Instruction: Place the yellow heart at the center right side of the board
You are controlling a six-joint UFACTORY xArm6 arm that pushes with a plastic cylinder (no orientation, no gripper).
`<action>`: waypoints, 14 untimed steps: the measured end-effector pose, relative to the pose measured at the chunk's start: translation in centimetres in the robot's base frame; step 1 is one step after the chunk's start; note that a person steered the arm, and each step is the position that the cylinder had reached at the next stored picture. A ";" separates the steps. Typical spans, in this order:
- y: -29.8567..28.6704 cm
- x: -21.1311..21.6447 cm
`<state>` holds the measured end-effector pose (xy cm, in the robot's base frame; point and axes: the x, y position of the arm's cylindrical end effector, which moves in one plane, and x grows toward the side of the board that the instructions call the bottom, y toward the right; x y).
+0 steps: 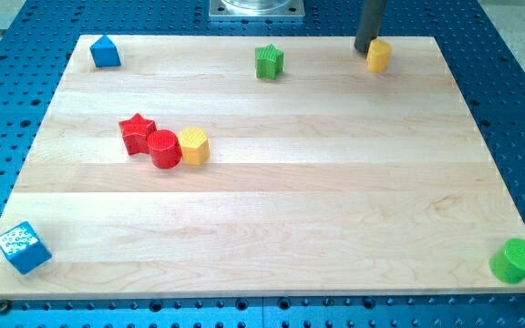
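Observation:
The yellow heart [378, 55] sits near the board's top edge, right of centre. My tip [364, 49] stands just to the heart's upper left, touching or almost touching it. The rod rises out of the view's top.
A green star [268, 62] lies at the top middle. A blue pentagon-like block [105, 52] is at the top left. A red star [137, 133], a red cylinder [164, 149] and a yellow hexagon [193, 146] cluster at the left. A blue cube [23, 247] is bottom left, a green cylinder [515, 261] bottom right.

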<state>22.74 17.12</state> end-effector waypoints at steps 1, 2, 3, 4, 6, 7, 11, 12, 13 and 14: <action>-1.1 3.8; 0.8 5.2; 3.1 1.2; 3.1 2.1; 3.1 11.8; 4.1 15.4; 7.9 12.8; 7.9 15.9; 7.9 16.0; 7.9 15.7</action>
<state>38.45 25.06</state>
